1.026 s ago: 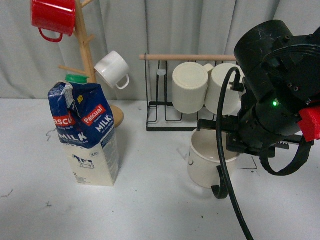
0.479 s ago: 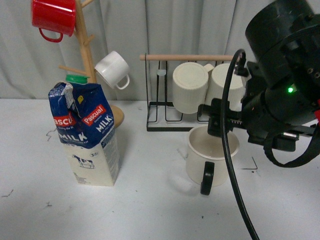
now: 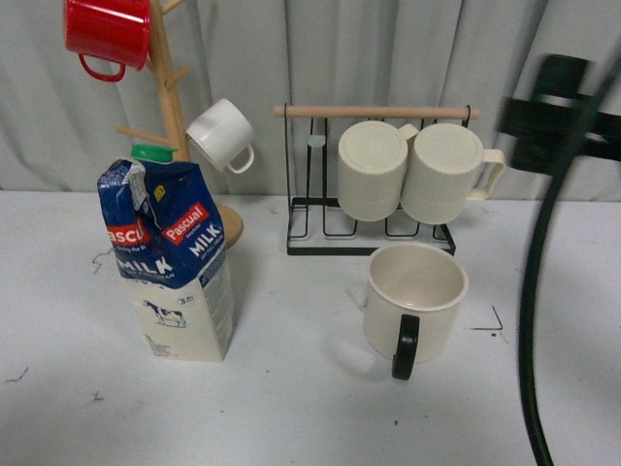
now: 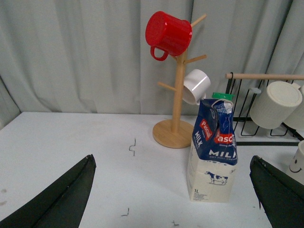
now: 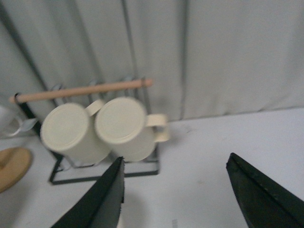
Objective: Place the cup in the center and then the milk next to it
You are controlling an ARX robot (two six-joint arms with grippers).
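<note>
The cup (image 3: pixel 415 301) stands upright on the white table, right of the middle, its black handle facing the front. Its smiley side shows at the edge of the left wrist view (image 4: pixel 299 162). The milk (image 3: pixel 175 262) stands upright at the left, well apart from the cup, and also shows in the left wrist view (image 4: pixel 213 156). My left gripper (image 4: pixel 171 199) is open and empty, high over the table, with the milk ahead of it. My right gripper (image 5: pixel 183 199) is open and empty, raised and facing the rack. My right arm (image 3: pixel 558 107) shows blurred at the upper right.
A wooden mug tree (image 3: pixel 170 107) with a red mug (image 3: pixel 105 34) and a small white mug (image 3: pixel 221 136) stands behind the milk. A black wire rack (image 3: pixel 374 194) holds two ribbed cream mugs (image 3: pixel 412 170) behind the cup. A black cable (image 3: pixel 529 320) hangs at the right.
My right gripper has let go of the cup's rim and risen up and to the right. The cup now stands free, its handle turned to the front. The milk has not moved.
</note>
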